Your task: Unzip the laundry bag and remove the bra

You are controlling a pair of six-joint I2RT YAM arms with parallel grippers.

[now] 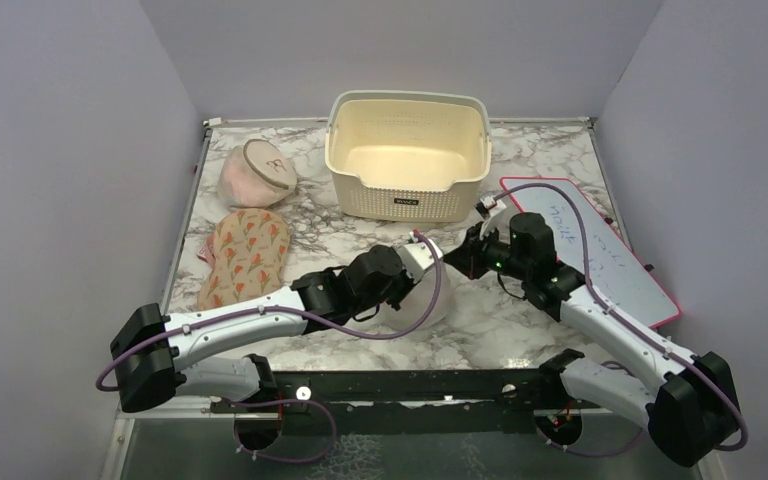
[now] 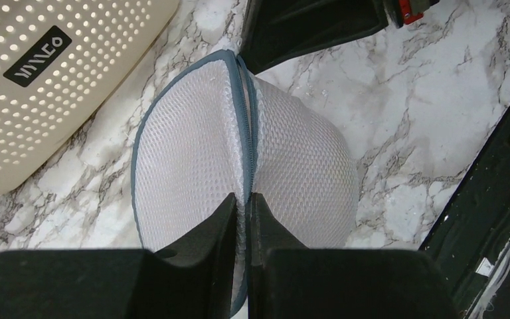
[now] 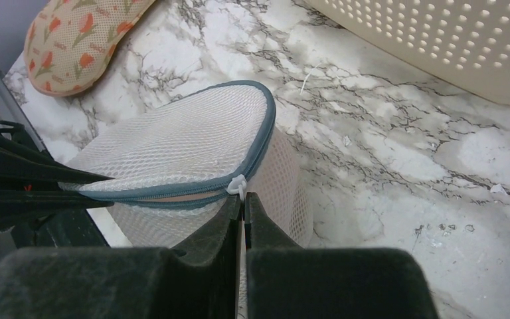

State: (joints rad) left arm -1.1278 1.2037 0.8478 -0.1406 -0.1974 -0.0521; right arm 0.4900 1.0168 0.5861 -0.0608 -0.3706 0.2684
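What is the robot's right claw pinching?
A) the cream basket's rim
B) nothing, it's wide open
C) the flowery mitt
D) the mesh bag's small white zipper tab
D: the right gripper is closed on the white zip pull at the grey rim of the laundry bag.

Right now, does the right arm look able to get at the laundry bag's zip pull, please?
Likely yes: the right gripper appears closed right on the white zip pull, with nothing between them.

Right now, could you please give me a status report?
Left end effector shut on grey rim of round white mesh laundry bag. Right end effector shut on white zip pull. Zip looks partly open. Cream perforated plastic basket apart, behind.
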